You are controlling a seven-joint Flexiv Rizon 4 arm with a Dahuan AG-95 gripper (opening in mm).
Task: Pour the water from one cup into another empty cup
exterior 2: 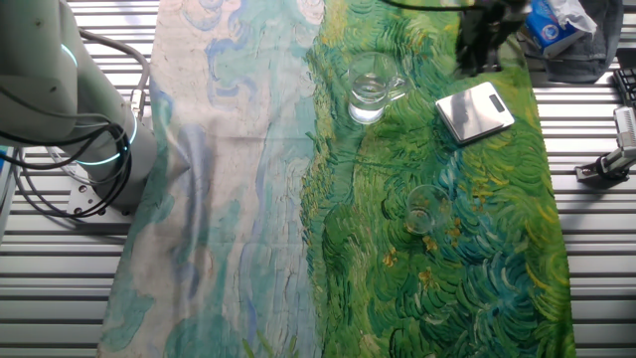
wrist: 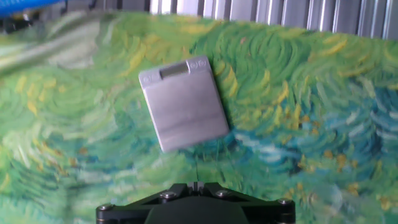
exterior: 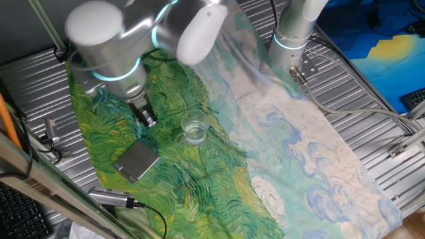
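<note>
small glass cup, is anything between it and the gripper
The flat grey block lies off to the side, not between the gripper and the small glass cup.

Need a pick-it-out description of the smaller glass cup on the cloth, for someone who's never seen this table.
Start from the painted cloth over the table and find its green half, where a grey flat square block lies. Two clear glasses stand there: a handled cup beside the block, and the smaller glass cup further off, alone on the green swirls. It is the shorter one, without a clear handle.
</note>
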